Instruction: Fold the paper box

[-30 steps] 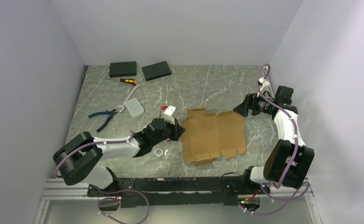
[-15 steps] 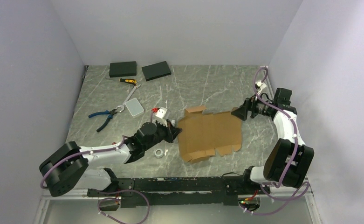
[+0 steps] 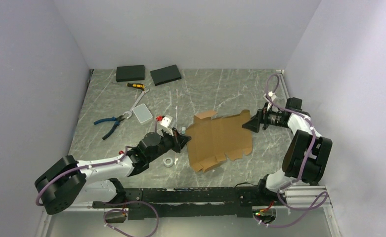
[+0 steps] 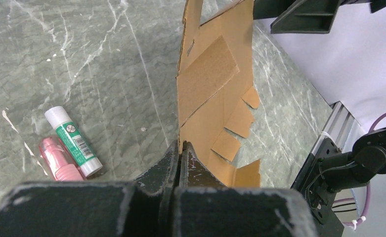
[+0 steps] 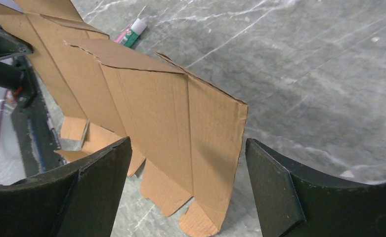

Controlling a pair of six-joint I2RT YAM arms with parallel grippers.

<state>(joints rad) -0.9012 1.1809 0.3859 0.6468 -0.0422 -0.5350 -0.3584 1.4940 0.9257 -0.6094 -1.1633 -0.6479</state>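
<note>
Top view first: the left arm has drawn back toward 7 o'clock, and the paper box (image 3: 220, 139) has shifted slightly with it, turning a little as it went. It is held up, its panels and flaps bent at the creases, near the table's centre. The right arm has followed it in from 3 o'clock. That looks like repositioning with creases already in the cardboard, but the folding proper is still ahead.

Left wrist view: the left gripper (image 4: 181, 148) is clamped tight on the sheet's near edge, the jaws pressed together on the cardboard. The sheet runs away toward 12 o'clock. A glue stick (image 4: 73, 141) lies on the stone at 9 o'clock, apart from the sheet.

Right wrist view: the right gripper (image 5: 188, 142) stands wide, holding nothing. The sheet's far edge sits in the gap between the two fingers (image 5: 97, 182), touching neither as far as can be seen. The next move looks like closing on that edge
</note>
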